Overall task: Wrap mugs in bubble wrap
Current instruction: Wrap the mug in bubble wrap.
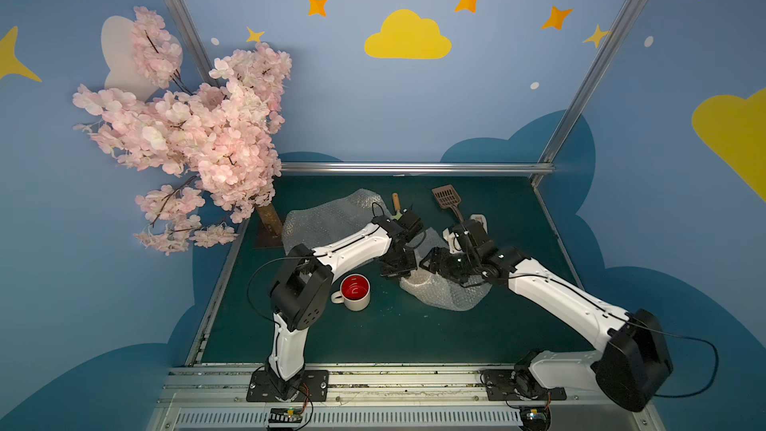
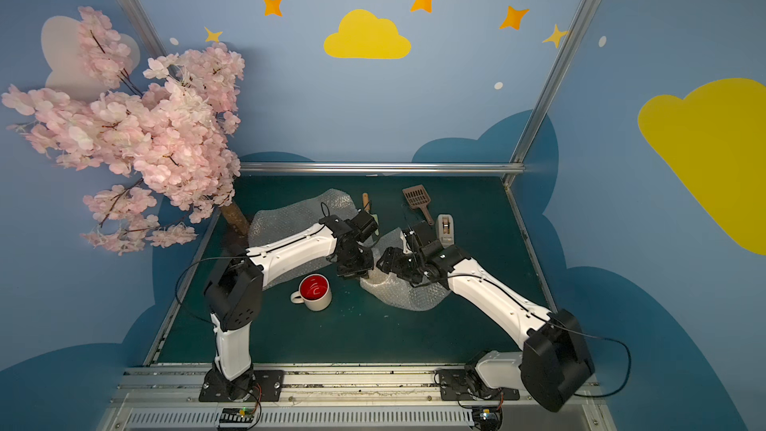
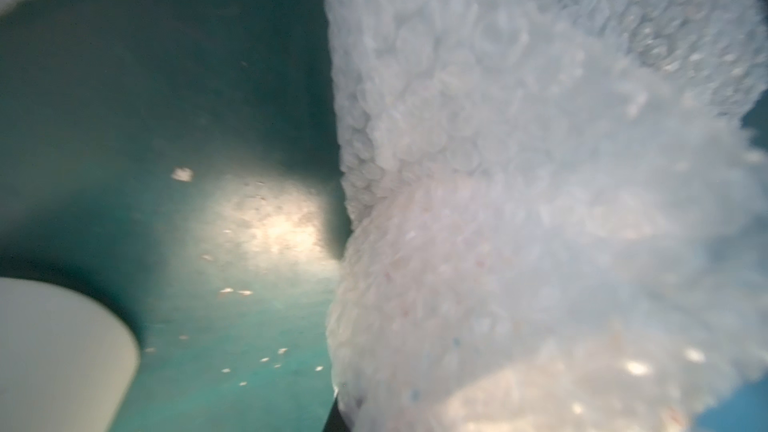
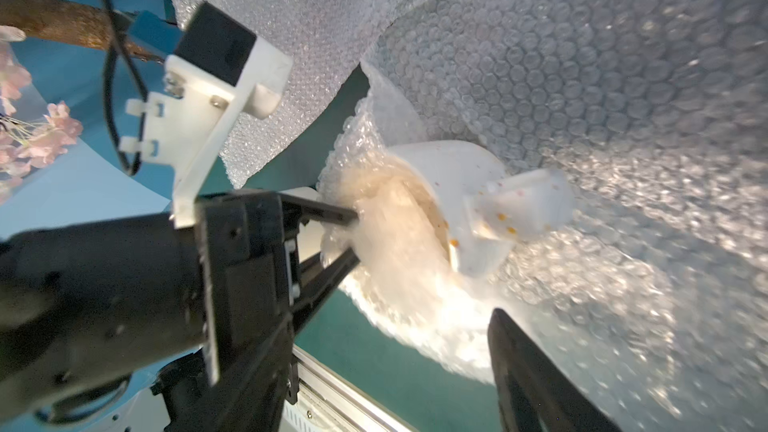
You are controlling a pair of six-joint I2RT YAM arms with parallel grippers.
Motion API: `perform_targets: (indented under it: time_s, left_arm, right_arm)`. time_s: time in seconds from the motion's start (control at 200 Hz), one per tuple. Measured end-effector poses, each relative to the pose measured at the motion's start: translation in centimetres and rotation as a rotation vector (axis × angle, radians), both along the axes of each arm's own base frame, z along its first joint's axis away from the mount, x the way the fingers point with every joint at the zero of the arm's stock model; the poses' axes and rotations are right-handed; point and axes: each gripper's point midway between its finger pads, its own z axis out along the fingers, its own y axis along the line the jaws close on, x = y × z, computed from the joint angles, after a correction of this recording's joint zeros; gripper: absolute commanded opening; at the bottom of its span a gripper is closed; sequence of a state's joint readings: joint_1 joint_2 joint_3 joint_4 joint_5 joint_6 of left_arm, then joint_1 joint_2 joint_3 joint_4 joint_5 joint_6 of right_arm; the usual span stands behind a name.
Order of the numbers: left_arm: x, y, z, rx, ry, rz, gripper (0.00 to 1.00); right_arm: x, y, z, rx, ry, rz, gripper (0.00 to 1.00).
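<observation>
Tucking bubble wrap (image 4: 582, 97) into the cream mug (image 4: 453, 172) between the arms, I had the left gripper (image 4: 353, 238) pinching the sheet. The right gripper (image 1: 429, 264) stood well open (both fingers showed). Next, I judged, the loose flap needed folding over.

The desk (image 1: 393, 333) looks matt, dark green, with a brushed metal rail (image 1: 414, 167) along its far edge. The bubble wrap (image 1: 447, 294) is cloudy plastic that catches the light. The mug (image 1: 355, 296) is glazed ceramic, glossy red inside and cream outside. The half-covered mug (image 4: 453, 176) is smooth and speckled. The left arm (image 1: 352, 248) has a smooth white plastic shell, and the tree trunk (image 1: 269, 219) is rough bark.
</observation>
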State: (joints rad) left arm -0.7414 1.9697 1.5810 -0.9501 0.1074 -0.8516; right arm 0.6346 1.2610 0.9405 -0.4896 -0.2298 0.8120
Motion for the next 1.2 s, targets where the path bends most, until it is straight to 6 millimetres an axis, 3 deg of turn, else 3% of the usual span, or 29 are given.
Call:
perform_targets:
  time_s: [0.105,0.205,0.37,0.471,0.646,0.931,1.016,1.201]
  left_arm:
    - [0.5,0.4,0.1,0.055,-0.010,-0.066,0.03]
    - [0.9,1.0,0.3,0.097,-0.018,-0.119,0.03]
    - [1.4,2.5,0.4,0.161,-0.015,-0.169,0.03]
    - [1.5,3.2,0.5,0.177,-0.014,-0.190,0.03]
    - [1.6,3.3,0.4,0.178,-0.019,-0.230,0.03]
    - [1.6,3.3,0.4,0.177,-0.026,-0.272,0.03]
    - [1.7,3.3,0.4,0.176,-0.028,-0.279,0.03]
    - [1.7,3.3,0.4,0.175,-0.028,-0.283,0.03]
  right_arm:
    - [-0.3,-2.9,0.4,-0.021,-0.034,-0.059,0.75]
    - [-0.9,-5.9,-0.6,-0.063,-0.039,-0.112,0.76]
    - [-1.9,-10.6,-3.9,-0.128,0.036,-0.204,0.76]
    - [-3.0,-12.2,-6.6,-0.157,0.111,-0.229,0.76]
    - [-5.3,-13.0,-10.7,-0.182,0.219,-0.221,0.76]
    - [-4.4,-12.2,-13.0,-0.174,0.276,-0.176,0.72]
    - [-3.5,-11.3,-13.0,-0.155,0.293,-0.129,0.65]
    - [-2.4,-9.7,-13.3,-0.077,0.272,-0.079,0.37]
